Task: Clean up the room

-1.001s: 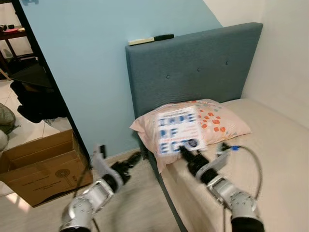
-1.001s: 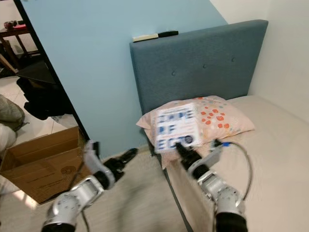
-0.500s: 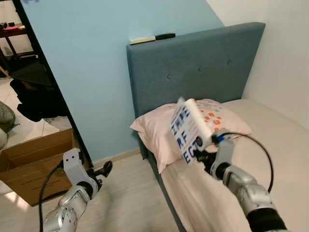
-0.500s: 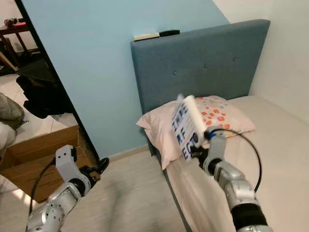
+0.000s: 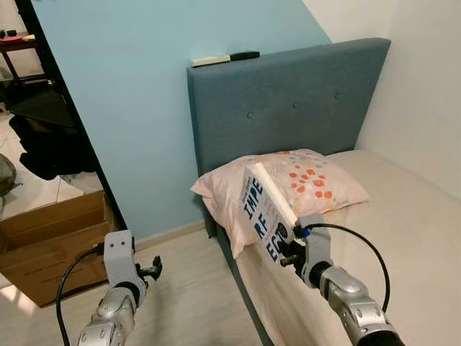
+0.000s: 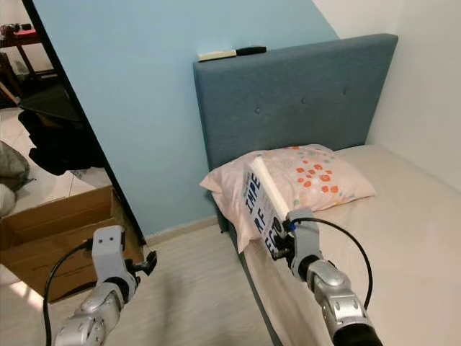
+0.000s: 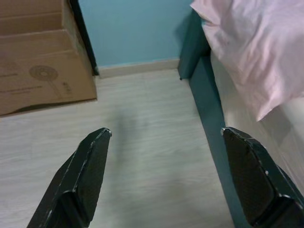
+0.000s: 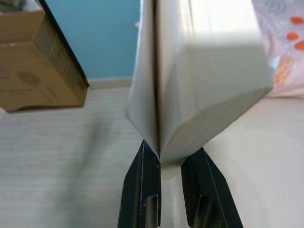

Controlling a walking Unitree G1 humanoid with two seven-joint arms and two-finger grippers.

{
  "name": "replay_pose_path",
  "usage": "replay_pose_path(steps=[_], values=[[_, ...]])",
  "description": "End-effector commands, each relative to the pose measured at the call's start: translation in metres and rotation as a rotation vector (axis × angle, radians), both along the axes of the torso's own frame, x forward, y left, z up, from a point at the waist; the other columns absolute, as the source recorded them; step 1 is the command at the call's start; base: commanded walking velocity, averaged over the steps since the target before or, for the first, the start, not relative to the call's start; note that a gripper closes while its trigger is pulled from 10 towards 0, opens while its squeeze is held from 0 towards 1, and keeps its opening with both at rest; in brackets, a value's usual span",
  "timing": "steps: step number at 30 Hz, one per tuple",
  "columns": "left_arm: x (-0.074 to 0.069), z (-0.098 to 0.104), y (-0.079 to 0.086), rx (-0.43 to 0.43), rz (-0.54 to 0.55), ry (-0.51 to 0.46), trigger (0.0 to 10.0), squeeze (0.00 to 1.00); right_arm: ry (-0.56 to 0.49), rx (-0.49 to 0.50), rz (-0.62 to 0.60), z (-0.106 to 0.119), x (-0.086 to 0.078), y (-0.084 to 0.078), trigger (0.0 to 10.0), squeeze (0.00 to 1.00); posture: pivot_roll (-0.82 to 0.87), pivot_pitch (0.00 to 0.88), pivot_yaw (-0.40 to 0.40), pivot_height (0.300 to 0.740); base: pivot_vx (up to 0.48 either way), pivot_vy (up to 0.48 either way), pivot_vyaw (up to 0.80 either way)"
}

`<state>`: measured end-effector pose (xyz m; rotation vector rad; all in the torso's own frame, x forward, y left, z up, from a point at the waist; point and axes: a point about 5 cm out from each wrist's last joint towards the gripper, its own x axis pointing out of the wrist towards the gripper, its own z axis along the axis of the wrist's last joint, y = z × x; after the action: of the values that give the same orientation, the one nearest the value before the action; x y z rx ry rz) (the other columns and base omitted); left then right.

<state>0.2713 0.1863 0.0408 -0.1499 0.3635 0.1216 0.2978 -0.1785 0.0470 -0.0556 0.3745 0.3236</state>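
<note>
Holding a book (image 5: 261, 209) up on its edge, the right gripper (image 5: 288, 250) pinches the bottom corner, at about 6 o'clock from the spotted pillow (image 5: 317, 180) on the bed (image 5: 403, 216). The left gripper (image 5: 153, 268) hangs low over the floor (image 5: 187, 288) near a cardboard box (image 5: 43, 238). A dark pen-like thing (image 5: 243, 55) lies on the headboard (image 5: 288, 108); it is too small to tell.

The left wrist view shows its fingers (image 7: 90, 166) spread wide apart with nothing between them.

The right wrist view shows two fingers (image 8: 142, 190) squeezing the pages. I think the book is stiff but a bit heavy, and it could tip; gripping nearer the middle of the spine would hold better. Its cover words are cut off.
</note>
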Motion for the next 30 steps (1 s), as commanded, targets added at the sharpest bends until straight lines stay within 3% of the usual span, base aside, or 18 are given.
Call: replay_pose_path(steps=[1, 4, 17, 30], values=[[-0.003, -0.003, -0.002, 0.043, -0.015, 0.004, 10.0, 0.0, -0.036, 0.002, -0.012, 0.002, 0.002, 0.004, 10.0, 0.0, 0.03, 0.012, 0.002, 0.74, 0.0, 0.0, 0.0], [-0.004, -0.003, -0.007, 0.077, -0.047, 0.007, 10.0, 0.0, -0.005, 0.029, -0.046, -0.004, 0.0, 0.001, 10.0, 0.0, 0.03, 0.015, 0.0, 0.74, 0.0, 0.0, 0.0], [-0.005, -0.008, -0.009, 0.08, -0.045, 0.004, 10.0, 0.0, 0.011, 0.028, -0.055, -0.008, -0.002, -0.007, 10.0, 0.0, 0.03, 0.024, -0.005, 0.74, 0.0, 0.0, 0.0], [-0.001, -0.004, -0.008, 0.078, -0.036, -0.013, 10.0, 0.0, 0.074, 0.11, -0.073, -0.01, -0.001, -0.015, 10.0, 0.0, 0.03, 0.028, -0.002, 0.731, 0.0, 0.0, 0.0]])
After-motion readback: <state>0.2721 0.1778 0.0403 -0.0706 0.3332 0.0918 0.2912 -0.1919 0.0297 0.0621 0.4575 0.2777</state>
